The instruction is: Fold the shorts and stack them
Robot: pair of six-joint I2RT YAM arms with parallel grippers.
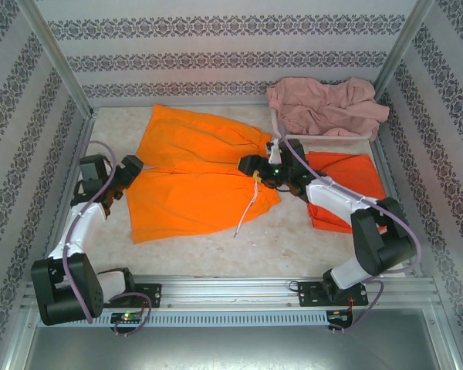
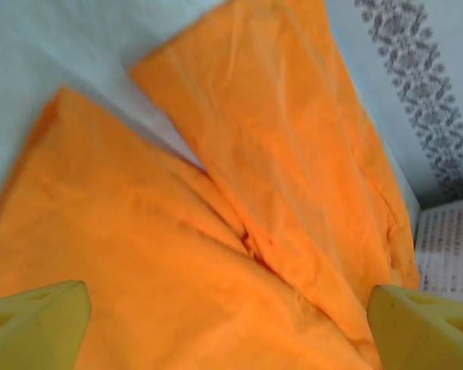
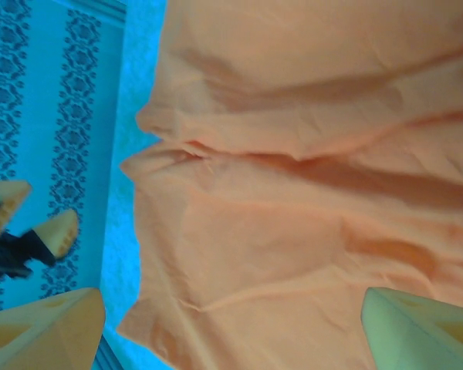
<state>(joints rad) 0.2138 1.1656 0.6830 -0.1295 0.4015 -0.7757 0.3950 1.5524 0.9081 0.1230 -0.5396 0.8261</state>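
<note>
One pair of bright orange shorts (image 1: 201, 173) lies spread flat in the middle of the table, its two legs pointing left and its white drawstring (image 1: 247, 210) trailing toward me. My left gripper (image 1: 130, 171) hovers at the leg hems, open, its yellow fingertips (image 2: 38, 320) wide apart above the orange shorts (image 2: 239, 193). My right gripper (image 1: 256, 165) is at the waistband, open too, over the orange shorts (image 3: 293, 193). A second pair of orange shorts (image 1: 346, 189) lies folded at the right. The pink shorts (image 1: 324, 104) are heaped on the basket.
A white perforated basket (image 1: 324, 137) stands at the back right under the pink cloth, and its corner (image 2: 447, 254) shows in the left wrist view. Patterned walls close the table on three sides. The left gripper's fingers (image 3: 58, 231) appear in the right wrist view.
</note>
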